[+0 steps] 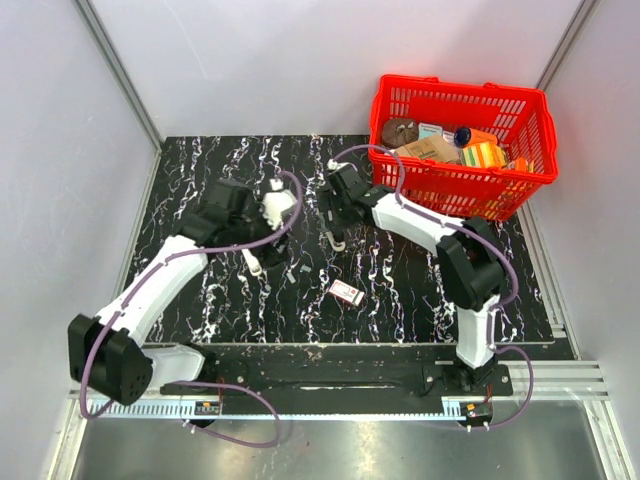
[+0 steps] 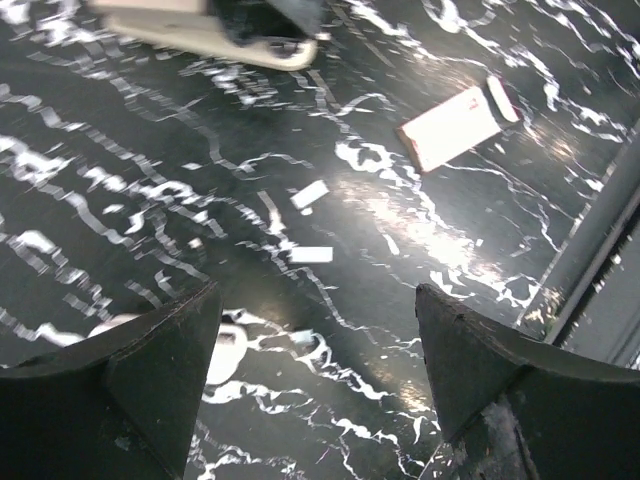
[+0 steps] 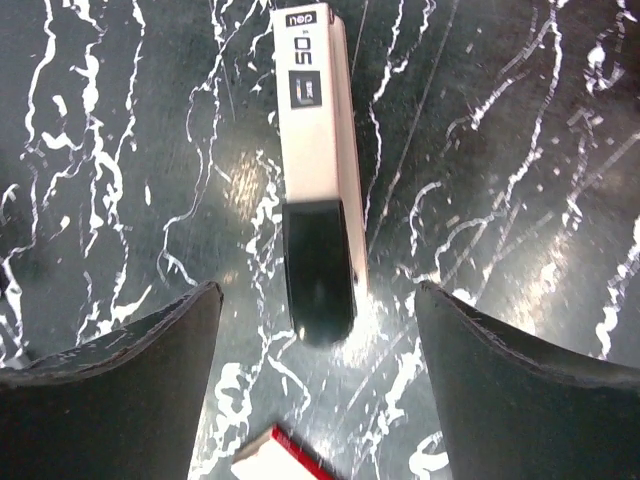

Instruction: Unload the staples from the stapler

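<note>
R wrist view: stapler [image 3: 312, 150] lies flat on counter [image 1: 400, 300], long axis 12–6 o'clock, dark end at 6. R claw [image 3: 315, 288] hangs over it, jaws apart, one each side of the dark end w/ a clear gap both sides. Nothing held.

L claw [image 2: 317, 290]: jaws apart too, empty, end of a white bar between them, by the left finger.

Top view: R claw sits near counter centre, w/ box [image 1: 346, 291] at its 6 o'clock, apart from it. A white bar [image 1: 252, 262] lies at approx 6 o'clock of L claw. Basket [image 1: 455, 85] is at counter's 1–2 o'clock corner, not involved.

L wrist view: two small pale strips [image 2: 310, 193] on counter, near each other, approx 8 o'clock of box. Poss. staple sticks, but too small to say.

Progress (est.): stapler looks shut, no tray or spring seen out; cannot tell if loaded. If strips are staples, part of the unloading is done; otherwise none.

Left to do, prob.: regrip body w/ one claw, open magazine w/ the other, get staples out onto counter.
</note>
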